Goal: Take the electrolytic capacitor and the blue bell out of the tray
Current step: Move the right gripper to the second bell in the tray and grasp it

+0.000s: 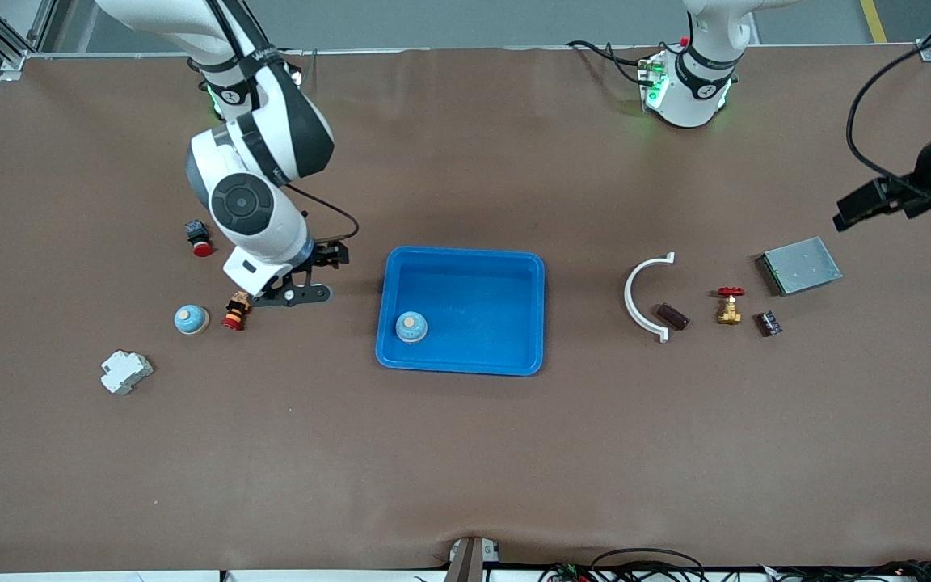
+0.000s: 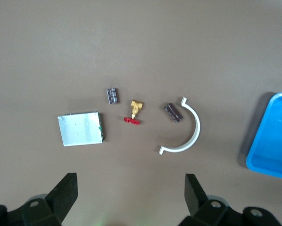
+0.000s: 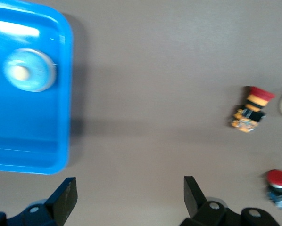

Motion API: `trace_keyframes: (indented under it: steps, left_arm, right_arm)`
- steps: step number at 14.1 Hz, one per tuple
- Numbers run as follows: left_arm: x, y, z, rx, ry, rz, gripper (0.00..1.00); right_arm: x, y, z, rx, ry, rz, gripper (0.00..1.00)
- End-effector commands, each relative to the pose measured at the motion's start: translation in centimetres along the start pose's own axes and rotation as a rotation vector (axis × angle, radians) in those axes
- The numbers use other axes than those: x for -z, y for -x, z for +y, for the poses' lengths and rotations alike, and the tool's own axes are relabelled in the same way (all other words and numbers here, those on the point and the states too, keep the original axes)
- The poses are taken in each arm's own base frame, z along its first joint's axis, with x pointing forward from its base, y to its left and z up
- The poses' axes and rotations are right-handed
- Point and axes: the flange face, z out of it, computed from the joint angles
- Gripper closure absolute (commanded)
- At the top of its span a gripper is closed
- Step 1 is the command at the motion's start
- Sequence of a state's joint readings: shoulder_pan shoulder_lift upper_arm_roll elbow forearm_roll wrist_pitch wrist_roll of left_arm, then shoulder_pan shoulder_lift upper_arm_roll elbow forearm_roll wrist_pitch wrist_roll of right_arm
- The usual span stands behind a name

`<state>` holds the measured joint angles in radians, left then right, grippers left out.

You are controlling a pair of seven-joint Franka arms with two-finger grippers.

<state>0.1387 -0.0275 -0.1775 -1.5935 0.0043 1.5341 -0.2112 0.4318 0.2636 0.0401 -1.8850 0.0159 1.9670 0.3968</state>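
Presently, the blue tray (image 1: 461, 311) sits mid-table and holds a single item, one blue bell (image 1: 411, 326), lying in the tray corner nearest the front camera on the right arm's side; no capacitor shows inside the tray. One dark cylindrical part, probably the electrolytic capacitor (image 1: 673, 316), lies on the table toward the left arm's end, just beside one white curved clamp (image 1: 645, 297). Near it are one brass valve with a red handle (image 1: 729, 305), one small dark component (image 1: 769, 323) and one grey metal box (image 1: 799, 265). Toward the right arm's end lie a second blue bell (image 1: 191, 319), two red-capped push buttons (image 1: 236, 311) (image 1: 200, 238) and one white breaker-like block (image 1: 125, 372). The right gripper (image 1: 304, 279) hangs with its fingers spread apart and empty over bare table between the nearer push button and the tray; the left gripper (image 2: 130, 197), likewise spread and empty, waits high over the left arm's end. Judged from this layout, the bell in the tray is the remaining step: the right gripper should travel over the tray rim, descend vertically with fingers straddling the dome, and allow for the nearby tray wall so neither finger catches the rim before closing.
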Motion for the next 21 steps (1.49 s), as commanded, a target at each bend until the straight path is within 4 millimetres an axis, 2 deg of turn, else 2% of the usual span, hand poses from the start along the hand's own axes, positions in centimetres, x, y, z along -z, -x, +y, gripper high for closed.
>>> trace_keyframes:
  steps: [1, 9, 14, 18, 21]
  left_arm:
    - [-0.2, 1.8, -0.4, -0.016, 0.011, 0.000, 0.00]
    - [-0.7, 1.5, -0.4, -0.016, 0.012, -0.014, 0.00]
    - [-0.7, 1.4, -0.3, -0.016, 0.011, -0.012, 0.00]
    - [-0.7, 1.4, -0.2, -0.017, 0.013, -0.011, 0.00]
    - [0.0, 0.9, -0.4, -0.015, 0.018, 0.002, 0.00]
  right_arm:
    - [0.7, 0.0, -1.7, -0.070, -0.042, 0.032, 0.00]
    - [-3.7, -1.0, -7.4, -0.145, -0.090, 0.125, 0.00]
    - [-7.3, -2.2, -9.0, -0.149, -0.116, 0.168, 0.00]
    - [-7.7, -2.9, -9.5, -0.148, -0.122, 0.175, 0.00]
    - [-7.2, -3.7, -9.9, -0.153, -0.137, 0.187, 0.00]
